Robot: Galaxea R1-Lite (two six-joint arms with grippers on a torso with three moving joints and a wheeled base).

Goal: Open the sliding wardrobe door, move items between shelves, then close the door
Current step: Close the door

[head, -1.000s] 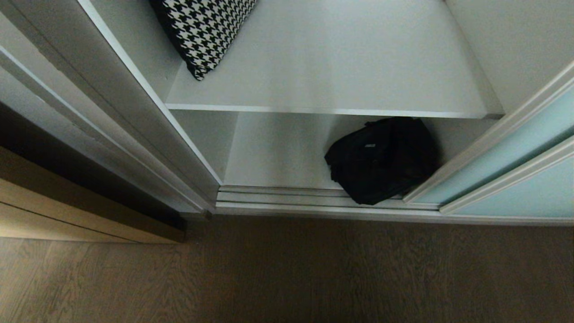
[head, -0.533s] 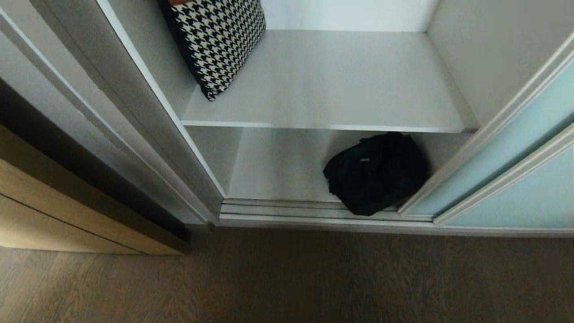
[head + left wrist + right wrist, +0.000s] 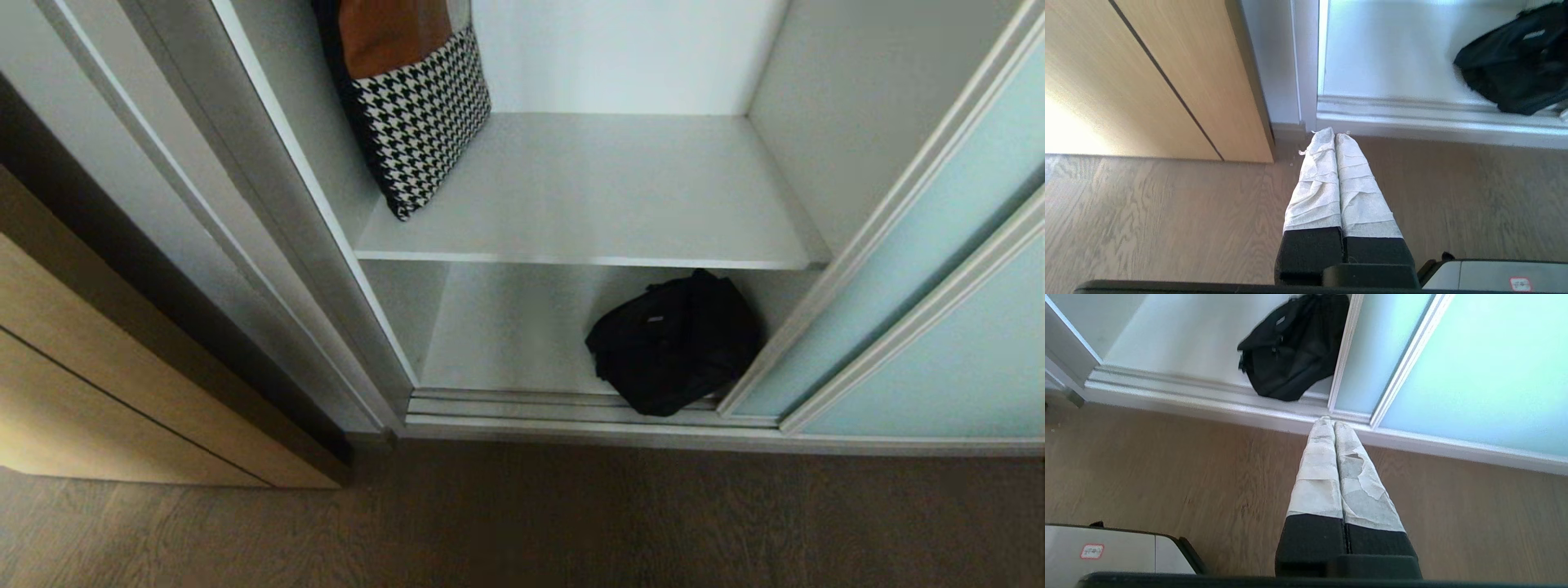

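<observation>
The aqua sliding wardrobe door (image 3: 922,269) stands slid to the right, so the wardrobe is open. A black fabric bag (image 3: 671,343) lies on the bottom shelf (image 3: 506,335) against the door's edge; it also shows in the right wrist view (image 3: 1294,347) and the left wrist view (image 3: 1515,65). Above it an upper shelf (image 3: 604,188) carries a houndstooth cushion. Neither arm shows in the head view. My left gripper (image 3: 1334,132) is shut, empty, above the floor by the wardrobe's left corner. Just short of the door track hangs my right gripper (image 3: 1330,421), shut and empty.
A black-and-white houndstooth cushion (image 3: 420,114) with a brown top leans against the wardrobe's left wall on the upper shelf. A light wood cabinet front (image 3: 98,392) stands at the left. Dark wood floor (image 3: 571,523) lies before the silver door track (image 3: 522,408).
The head view has tilted upward, so the whole scene has slid down the picture and more of the upper shelf, its back wall and the cushion show. The bag has stayed where it was.
</observation>
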